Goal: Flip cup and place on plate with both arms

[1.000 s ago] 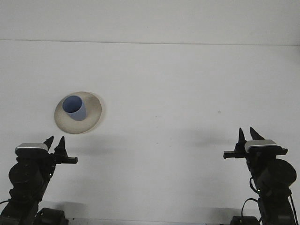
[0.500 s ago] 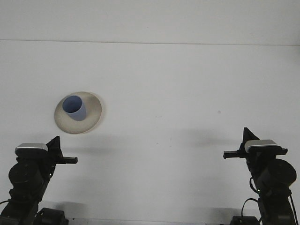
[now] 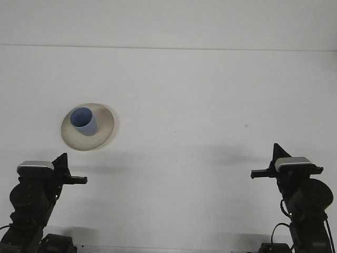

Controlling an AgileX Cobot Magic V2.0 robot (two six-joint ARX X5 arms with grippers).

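Blue cup (image 3: 83,121): upright, mouth up, standing on the beige plate (image 3: 103,132), far left of the white counter (image 3: 200,105). Task judged complete; nothing evidently left. Left pincer (image 3: 62,160): tips together, empty, near of the plate, apart from it. Right pincer (image 3: 277,151): tips together, empty, well apart at near right.

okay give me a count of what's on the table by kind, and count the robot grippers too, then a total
Cups: 1, the blue cup, open end up on the plate
Plates: 1, the beige plate
Grippers: 2, the left gripper and the right gripper, both shut and well clear of the plate
Total: 4
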